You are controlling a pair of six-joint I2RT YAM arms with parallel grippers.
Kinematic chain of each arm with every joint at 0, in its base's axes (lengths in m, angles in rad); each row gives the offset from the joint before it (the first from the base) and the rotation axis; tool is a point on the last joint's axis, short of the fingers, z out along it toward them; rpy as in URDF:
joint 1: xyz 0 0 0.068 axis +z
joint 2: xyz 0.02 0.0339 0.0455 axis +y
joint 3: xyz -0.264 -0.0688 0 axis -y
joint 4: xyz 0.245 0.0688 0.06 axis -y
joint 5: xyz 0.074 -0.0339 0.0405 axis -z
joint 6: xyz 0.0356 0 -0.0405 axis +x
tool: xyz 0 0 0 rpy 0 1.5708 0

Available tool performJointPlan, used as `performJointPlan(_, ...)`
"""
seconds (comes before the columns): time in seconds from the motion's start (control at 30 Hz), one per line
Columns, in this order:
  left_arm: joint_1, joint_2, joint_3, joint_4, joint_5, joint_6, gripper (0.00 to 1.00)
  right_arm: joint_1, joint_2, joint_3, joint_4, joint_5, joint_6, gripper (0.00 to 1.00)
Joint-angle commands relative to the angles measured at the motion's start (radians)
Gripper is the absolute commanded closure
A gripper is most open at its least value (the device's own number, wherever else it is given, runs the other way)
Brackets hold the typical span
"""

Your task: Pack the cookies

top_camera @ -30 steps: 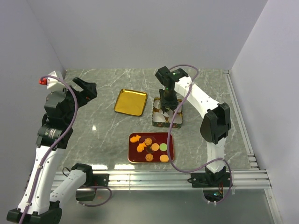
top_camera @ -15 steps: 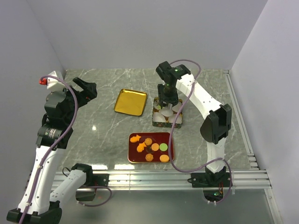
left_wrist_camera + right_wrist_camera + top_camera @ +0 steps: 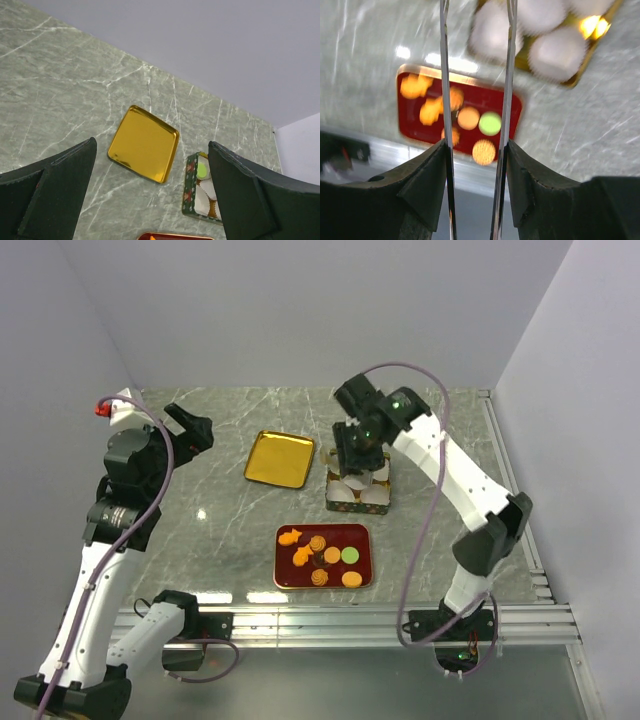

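A grey-green marbled desk (image 3: 220, 520) carries three containers. A square gold tray (image 3: 279, 459) lies flat toward the back. Just to its right, not touching it, stands a patterned green tin (image 3: 356, 506) holding white fluted paper cups (image 3: 344, 492). Nearer the front lies a red rectangular tray (image 3: 362, 536). An aluminium rail (image 3: 300, 625) lines the near edge, and pale walls close the other sides.

From above the near edge, the top camera covers the whole grey marble desk (image 3: 220, 530). The raised left wrist camera faces the far wall (image 3: 200, 50), sharing the square gold tray (image 3: 143, 143) and patterned tin (image 3: 189, 185). The right wrist camera, close and blurred, shares that tin and the red rectangular tray (image 3: 512, 107).
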Motion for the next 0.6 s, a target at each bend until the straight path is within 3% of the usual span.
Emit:
performJointPlan(0.0, -0.01, 0.014, 0.03, 0.042, 0.008, 0.018, 0.0, 0.125, -0.106, -0.074, -0.01, 0.009, 0.002, 0.46)
performJointPlan(0.2, -0.015, 0.018, 0.018, 0.034, 0.026, 0.007, 0.01, 0.292, -0.185, -0.226, 0.041, -0.001, 0.028, 0.45)
performJointPlan(0.57, -0.015, -0.023, -0.022, 0.017, 0.015, 0.007, 0.01, 0.419, -0.162, -0.289, 0.013, -0.061, 0.057, 0.45)
